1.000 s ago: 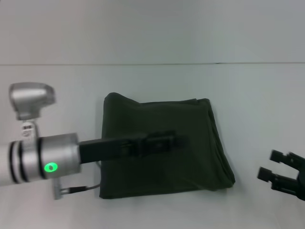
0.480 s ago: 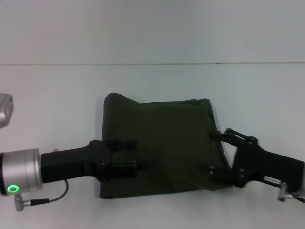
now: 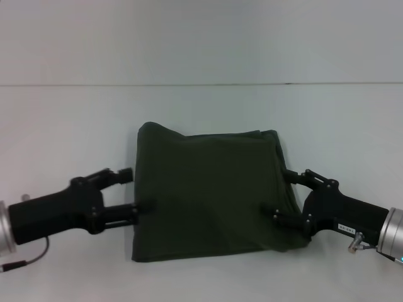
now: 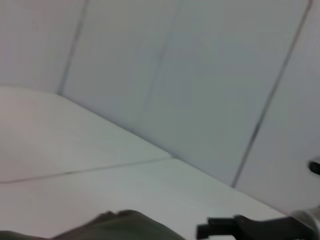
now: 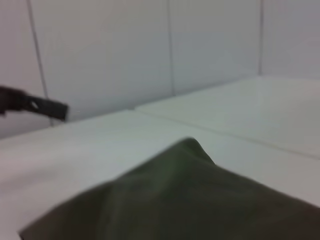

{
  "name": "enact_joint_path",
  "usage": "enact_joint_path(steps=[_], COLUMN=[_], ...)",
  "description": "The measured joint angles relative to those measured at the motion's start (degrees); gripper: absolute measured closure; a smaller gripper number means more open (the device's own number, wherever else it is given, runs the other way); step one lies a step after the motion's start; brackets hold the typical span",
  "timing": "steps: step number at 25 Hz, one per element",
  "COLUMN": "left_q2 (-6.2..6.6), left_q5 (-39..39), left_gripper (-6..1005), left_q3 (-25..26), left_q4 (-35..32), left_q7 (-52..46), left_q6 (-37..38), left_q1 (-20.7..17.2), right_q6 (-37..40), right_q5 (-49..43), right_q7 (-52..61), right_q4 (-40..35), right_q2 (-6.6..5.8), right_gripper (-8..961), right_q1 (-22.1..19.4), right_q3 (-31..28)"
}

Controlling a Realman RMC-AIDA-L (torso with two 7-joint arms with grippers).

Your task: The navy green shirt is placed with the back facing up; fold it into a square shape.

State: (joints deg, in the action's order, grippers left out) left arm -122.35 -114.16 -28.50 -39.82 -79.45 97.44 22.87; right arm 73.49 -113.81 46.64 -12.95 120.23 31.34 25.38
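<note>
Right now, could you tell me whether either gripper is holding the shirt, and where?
Neither holds it. The left gripper sits open at the shirt's left edge; the right gripper sits open at its right edge.

Shirt [image 3: 211, 198] on table [image 3: 69, 126], between left [image 3: 133, 192] and right end effectors [image 3: 282, 196].

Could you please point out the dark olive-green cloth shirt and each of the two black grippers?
dark olive-green cloth shirt [image 3: 211, 198], head view, middle of the folded top surface.
left black gripper [image 3: 131, 192], head view, gap between its open fingertips at the shirt's left edge.
right black gripper [image 3: 283, 196], head view, gap between its open fingertips at the shirt's right edge.
</note>
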Motion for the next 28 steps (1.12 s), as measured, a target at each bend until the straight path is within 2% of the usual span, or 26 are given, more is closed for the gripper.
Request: enact_joint_path(steps=[4,16,19,24,28], left_q2=[0.51,2.01,2.41,2.94,2.99], left_q5=[-0.21,-0.41,-0.42,-0.59,-0.77], left_gripper=[50,51,51,51,50], left_q3=[3.33,4.36,4.39,4.39,4.41], left_q4=[0.08,0.33,0.62,1.55,1.99], left_q7=[0.73,0.53,0.29,0.03,-0.06], left_q6=[-1.42,-3.60,-2.49,-1.51,-1.76], left_q1=[-0.92,-3.07,-3.42,-3.52,-3.51], right_q6=[-2.96,-4.35,-2.44,4.88,9.34], right_q5=[0.00,2.88,4.78,6.31,6.14], right_q7=[-0.03,-0.06,0.04,-0.04,-2.37], right_q4=[0.22,-0.49,-1.43,-3.00,-1.53], right_q2=[0.00,-0.32,-0.44,-0.58,-0.12], right_gripper=[9,8,8,8,8], right_q1=[-0.26,-1.63,-2.97,-4.82,-3.63], right_q3=[0.03,-0.27,-0.28,0.16,1.59])
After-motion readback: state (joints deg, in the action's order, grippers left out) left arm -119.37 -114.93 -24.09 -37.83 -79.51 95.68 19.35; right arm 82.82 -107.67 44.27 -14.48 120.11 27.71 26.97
